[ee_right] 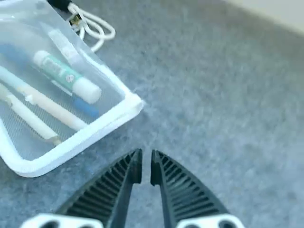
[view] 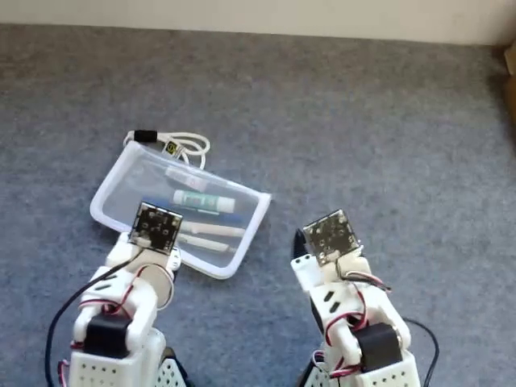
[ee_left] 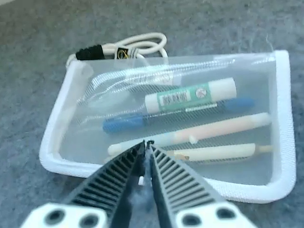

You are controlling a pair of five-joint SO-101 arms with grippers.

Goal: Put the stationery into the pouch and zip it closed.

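A see-through mesh pouch with white trim lies flat on the grey carpet. Inside it are a green-and-white glue stick, a blue pen and two pale pens. A black zipper pull with a looped white cord sits at the pouch's far corner. My left gripper is shut, with its tips just above the pouch's near edge. Beside the pouch's corner, my right gripper hangs shut over bare carpet and holds nothing.
Grey carpet stretches around the pouch, with open room to the right and back. A pale wall strip runs along the far edge. Both arm bases stand at the near edge.
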